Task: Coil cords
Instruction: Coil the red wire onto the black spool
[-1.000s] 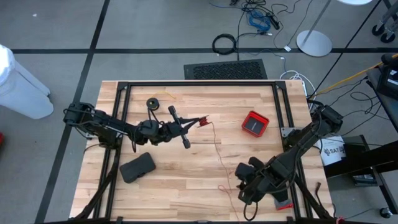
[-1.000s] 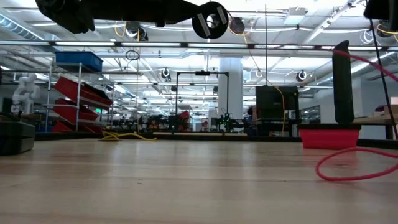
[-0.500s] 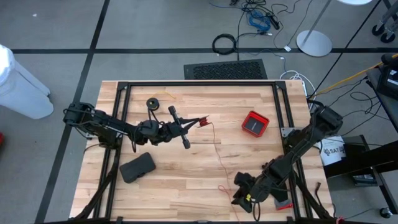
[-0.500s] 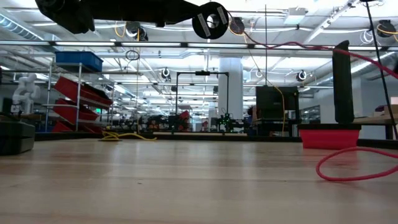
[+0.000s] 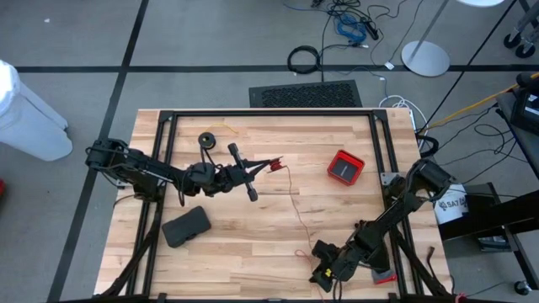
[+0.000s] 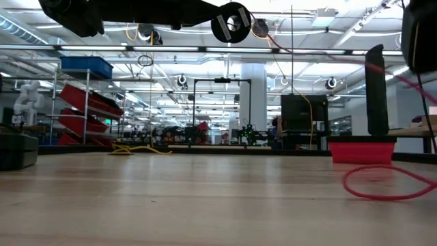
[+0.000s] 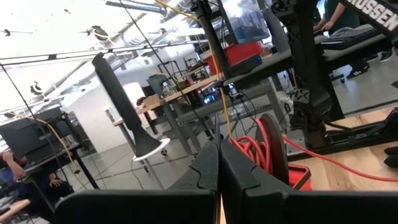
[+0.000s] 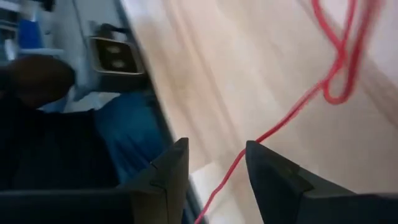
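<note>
Red cord [image 5: 294, 200] runs from the spool [image 7: 272, 148] clamped in the left gripper [image 5: 271, 163], held above the counter [image 5: 253, 244] left of centre, down the boards to a loose end near the front edge. Since a second ago the left arm has not moved, while the right gripper [image 5: 322, 276] has swung forward toward that edge, fingers parted with the cord passing between them [image 8: 231, 169], not pinched. I judge it is gathering slack for winding. Little counter remains before the front rim; open boards lie behind it, short of the red tray [image 5: 345, 167].
</note>
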### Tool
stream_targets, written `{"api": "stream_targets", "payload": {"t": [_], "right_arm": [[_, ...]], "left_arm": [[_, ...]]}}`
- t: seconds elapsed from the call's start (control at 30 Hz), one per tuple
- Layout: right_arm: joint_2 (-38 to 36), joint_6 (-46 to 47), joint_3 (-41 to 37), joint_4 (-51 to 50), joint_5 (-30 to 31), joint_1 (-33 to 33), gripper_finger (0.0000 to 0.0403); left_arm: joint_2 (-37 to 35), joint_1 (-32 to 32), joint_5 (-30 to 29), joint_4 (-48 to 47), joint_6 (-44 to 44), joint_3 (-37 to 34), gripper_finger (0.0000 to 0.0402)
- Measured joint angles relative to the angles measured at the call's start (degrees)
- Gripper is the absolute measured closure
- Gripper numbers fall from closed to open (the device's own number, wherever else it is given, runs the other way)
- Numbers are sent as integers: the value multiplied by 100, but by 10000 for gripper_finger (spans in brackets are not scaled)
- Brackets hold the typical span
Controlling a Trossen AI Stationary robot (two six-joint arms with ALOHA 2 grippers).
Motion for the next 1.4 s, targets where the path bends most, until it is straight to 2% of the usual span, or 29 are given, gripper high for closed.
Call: {"api": "stream_targets", "payload": {"t": [0.23,0.43,0.67,0.87,1.2,1.3,1.4], "right_arm": [[181,28,0,32,-6,4,268],[-117,-80,0,43,-141,51,286],[-390,-235,0,-261,-96,49,289],[-124,-170,0,-266,-99,42,289],[345,-253,7,284,-125,-81,289],[319,-376,7,248,-147,-75,304],[264,-472,0,204,-146,-11,339]], "left_arm": [[1,0,0,0,-1,0,401],[2,0,-2,0,-2,0,401],[2,2,-2,0,0,0,401],[2,2,-2,0,0,0,401],[2,0,-2,0,0,0,401],[2,0,-2,0,0,0,401],[2,0,-2,0,0,0,401]]}}
